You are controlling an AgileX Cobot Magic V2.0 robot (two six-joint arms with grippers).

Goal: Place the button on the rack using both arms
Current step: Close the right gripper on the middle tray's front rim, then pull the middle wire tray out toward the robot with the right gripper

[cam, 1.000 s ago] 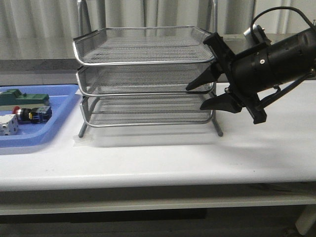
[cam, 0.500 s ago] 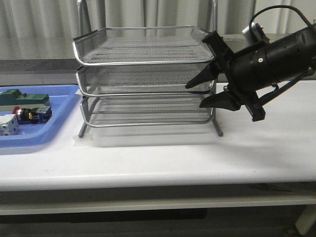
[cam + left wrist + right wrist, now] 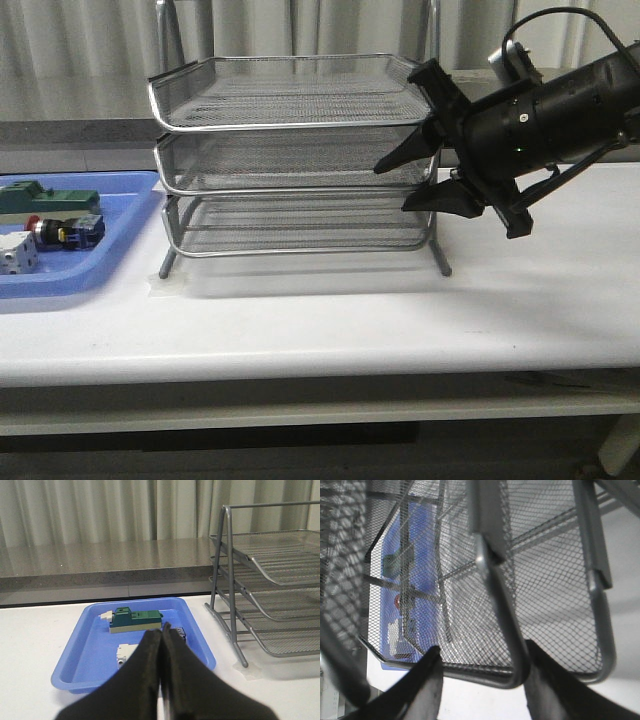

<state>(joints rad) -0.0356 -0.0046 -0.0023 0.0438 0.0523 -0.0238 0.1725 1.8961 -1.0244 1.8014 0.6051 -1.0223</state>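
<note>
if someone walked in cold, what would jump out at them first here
The three-tier silver wire-mesh rack stands mid-table, and the bulky black right arm's gripper is open at its right front corner, level with the middle tray. At the table's left end a flat blue plastic tray holds the red-headed push-button beside a green block and a white block. The left gripper is shut and empty, facing that tray.

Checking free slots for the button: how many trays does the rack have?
3, stacked: top tray, middle tray with the right end effector open at its right front corner, bottom tray just above the table. None appears hidden.
</note>
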